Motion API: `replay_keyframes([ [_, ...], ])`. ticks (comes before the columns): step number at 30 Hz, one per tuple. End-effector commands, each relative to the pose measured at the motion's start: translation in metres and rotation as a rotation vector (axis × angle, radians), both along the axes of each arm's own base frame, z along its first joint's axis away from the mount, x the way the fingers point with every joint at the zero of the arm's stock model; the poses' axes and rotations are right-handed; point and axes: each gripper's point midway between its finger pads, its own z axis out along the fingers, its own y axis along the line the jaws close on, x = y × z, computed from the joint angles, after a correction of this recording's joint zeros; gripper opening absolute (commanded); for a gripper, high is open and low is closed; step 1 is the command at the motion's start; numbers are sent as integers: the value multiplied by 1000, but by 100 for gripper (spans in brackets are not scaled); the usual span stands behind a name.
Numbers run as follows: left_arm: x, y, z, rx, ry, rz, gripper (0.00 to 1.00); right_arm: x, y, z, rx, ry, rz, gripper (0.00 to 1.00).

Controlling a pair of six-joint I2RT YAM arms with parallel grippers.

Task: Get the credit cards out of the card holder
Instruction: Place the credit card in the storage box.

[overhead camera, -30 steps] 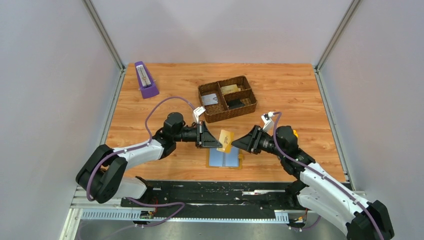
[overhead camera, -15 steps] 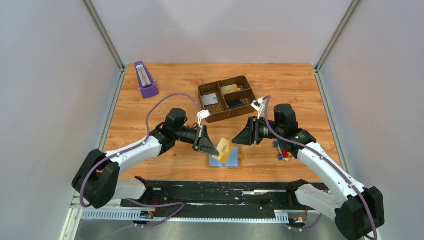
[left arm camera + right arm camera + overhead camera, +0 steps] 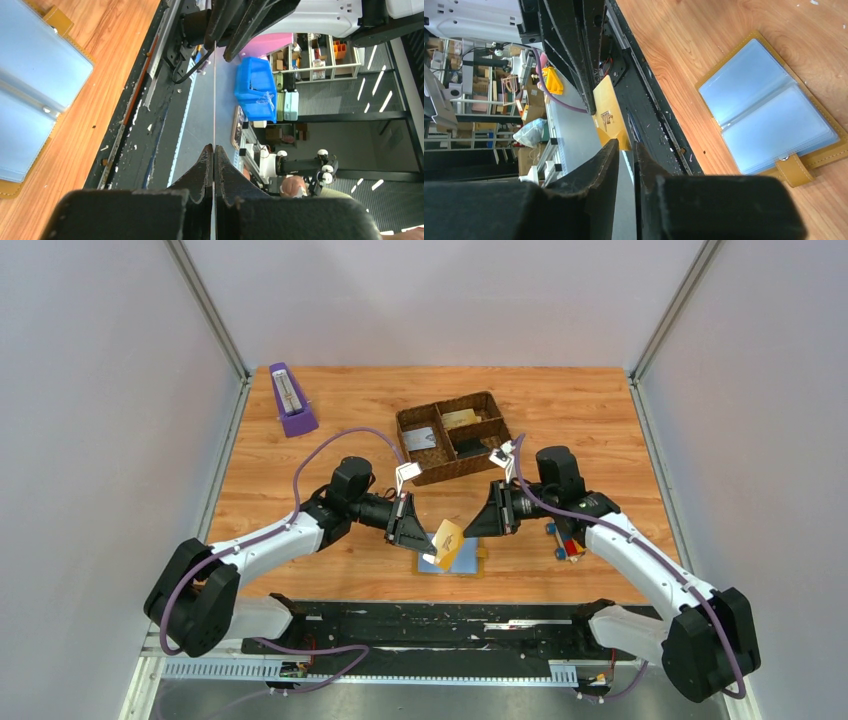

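left fingers [image 3: 204, 172]: clamped on thin mustard-gold card [image 3: 449, 539]
right fingers [image 3: 596, 172]: narrow gap, card's far end at the tips
mustard folding card holder [image 3: 764, 107]: open flat, counter [image 3: 330, 420] 6 o'clock

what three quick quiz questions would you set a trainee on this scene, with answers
1. True or false: the card holder lies open on the table.
2. Multiple choice: which claw is clamped on the yellow card? A left, B right, C neither.
3. Short answer: what colour are the holder's inside pockets?

Key: 1 true. 2 A, the left claw pinches it above the holder. 3 light blue.
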Motion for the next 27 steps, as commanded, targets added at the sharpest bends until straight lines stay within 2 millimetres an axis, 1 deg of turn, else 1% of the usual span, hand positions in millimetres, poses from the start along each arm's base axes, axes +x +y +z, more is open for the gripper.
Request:
replay_keyframes([
  [1,0,-2,18,-59,-75,-27,0,-1,4,22,59,-69,64,13],
  [5,1,-3,19,-59,-78,-20,0,-5,5,24,80,-61,92,0],
  [8,1,-3,19,-58,-80,-18,2,-6,6,24,86,-61,102,0],
  [10,2,-2,18,-47,-83,-12,11,-5,5,26,86,-68,94,0],
  [11,3,-3,18,-46,-97,-7,19,-4,5,27,85,-70,87,0],
  [12,3,-2,17,-32,-89,-4,23,-2,5,28,81,-74,75,0],
  [13,5,-2,17,-29,-109,3,33,0,5,28,77,-75,63,0],
  [14,5,-1,14,-11,-98,7,38,2,4,30,76,-79,51,0],
  [15,8,-2,16,-6,-123,16,46,5,3,31,75,-80,38,0],
  [17,10,1,11,37,-123,31,54,10,1,35,74,-81,7,0],
  [18,12,1,13,50,-130,38,57,13,-2,37,76,-85,-9,0],
  [19,14,4,5,97,-131,58,75,16,-4,38,75,-86,-25,0],
  [20,17,4,7,113,-146,68,87,19,-6,40,76,-90,-40,0],
  [21,19,8,0,154,-154,75,97,22,-8,42,76,-96,-55,0],
  [22,21,7,2,158,-168,78,98,26,-10,44,76,-101,-69,0],
  [23,21,10,-1,185,-177,83,99,30,-13,45,76,-103,-85,0],
  [24,24,10,3,190,-193,88,100,35,-16,46,74,-106,-104,0],
  [25,25,13,0,219,-202,95,100,42,-18,47,68,-108,-131,0],
  [26,31,14,4,231,-238,113,100,49,-22,46,58,-109,-163,0],
  [27,30,18,1,264,-227,119,100,56,-25,48,53,-113,-185,0],
])
